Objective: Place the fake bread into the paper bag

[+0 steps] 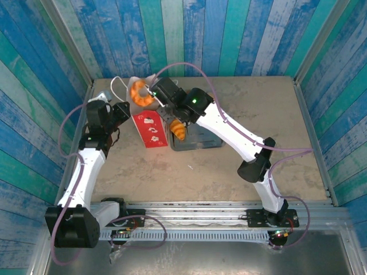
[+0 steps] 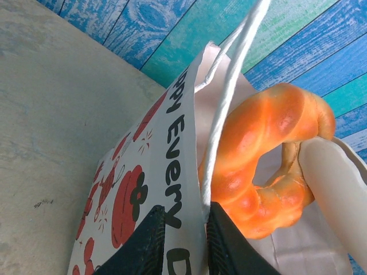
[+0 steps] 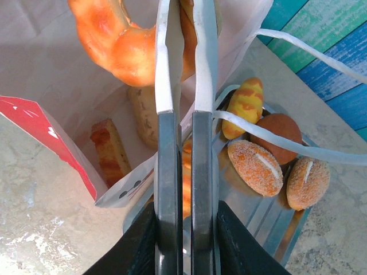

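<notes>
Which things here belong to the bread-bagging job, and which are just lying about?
Part of the job:
- paper bag, rim pinched by the left claw
- ring-shaped bread, held by the right claw at the bag's mouth
- loaf slice, inside the bag
- rolls on the grey metal tray

Just there:
- the tray itself
- purple cables

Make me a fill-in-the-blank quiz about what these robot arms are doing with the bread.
The right gripper holds ring-shaped bread over the open paper ____.
The left gripper pinches the bag beside its white cord ____.
Other rolls lie on the grey metal ____.
Missing words: bag; handle; tray.
</notes>
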Robot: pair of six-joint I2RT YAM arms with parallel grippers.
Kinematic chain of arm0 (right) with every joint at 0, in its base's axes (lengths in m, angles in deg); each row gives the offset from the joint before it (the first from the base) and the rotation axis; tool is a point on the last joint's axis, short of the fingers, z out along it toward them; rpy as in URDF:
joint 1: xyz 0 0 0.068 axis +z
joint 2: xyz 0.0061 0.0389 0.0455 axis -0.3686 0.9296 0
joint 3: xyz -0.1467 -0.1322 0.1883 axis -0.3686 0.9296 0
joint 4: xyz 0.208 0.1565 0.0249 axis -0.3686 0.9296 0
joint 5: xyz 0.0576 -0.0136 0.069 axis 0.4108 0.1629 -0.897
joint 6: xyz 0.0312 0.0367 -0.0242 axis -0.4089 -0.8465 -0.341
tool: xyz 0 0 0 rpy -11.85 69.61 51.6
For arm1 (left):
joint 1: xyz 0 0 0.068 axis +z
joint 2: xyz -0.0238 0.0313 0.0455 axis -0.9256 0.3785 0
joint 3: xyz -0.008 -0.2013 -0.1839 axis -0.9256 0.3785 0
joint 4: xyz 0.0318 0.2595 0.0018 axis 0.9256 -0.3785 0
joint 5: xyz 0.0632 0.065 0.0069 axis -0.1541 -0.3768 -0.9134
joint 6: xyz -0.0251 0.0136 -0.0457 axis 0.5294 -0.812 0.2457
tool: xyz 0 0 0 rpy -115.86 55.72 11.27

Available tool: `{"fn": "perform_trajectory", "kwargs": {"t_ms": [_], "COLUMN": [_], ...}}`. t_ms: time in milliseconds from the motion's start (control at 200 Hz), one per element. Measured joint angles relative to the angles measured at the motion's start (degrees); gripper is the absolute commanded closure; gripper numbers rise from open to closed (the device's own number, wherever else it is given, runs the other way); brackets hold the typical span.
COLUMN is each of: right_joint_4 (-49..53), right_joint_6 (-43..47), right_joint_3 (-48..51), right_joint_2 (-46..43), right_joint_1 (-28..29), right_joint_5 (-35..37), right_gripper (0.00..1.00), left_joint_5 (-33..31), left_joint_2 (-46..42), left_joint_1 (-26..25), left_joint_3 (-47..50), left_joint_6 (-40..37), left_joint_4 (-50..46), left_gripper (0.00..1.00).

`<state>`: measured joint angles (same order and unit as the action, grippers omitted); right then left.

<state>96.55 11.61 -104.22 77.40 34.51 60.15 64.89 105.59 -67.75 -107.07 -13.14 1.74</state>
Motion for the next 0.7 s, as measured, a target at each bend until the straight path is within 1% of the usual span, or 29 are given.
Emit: {"fn": "perform_trajectory", "kwargs": {"t_ms": [331, 701], "right_joint_4": [1.8, 2.5], "right_joint_6": [-1.6, -2.9], "right_joint_3": [0.0, 0.0], "right_joint_2": [0.3, 1.2], "right_joint_1": [-1.2, -2.7], "right_joint_5": [-4.9, -7.4], "right_gripper": [0.73, 0.55], "left_joint_5": [-0.5, -0.5], "left_joint_2": [-0.2, -0.2], "left_joint_1": [0.0, 0.0], "left_joint_3": [0.2, 0.4], "left_joint_6": [0.0, 0.0], "left_joint_4": [0.0, 0.0], "left_gripper": [0.76, 0.76]}}
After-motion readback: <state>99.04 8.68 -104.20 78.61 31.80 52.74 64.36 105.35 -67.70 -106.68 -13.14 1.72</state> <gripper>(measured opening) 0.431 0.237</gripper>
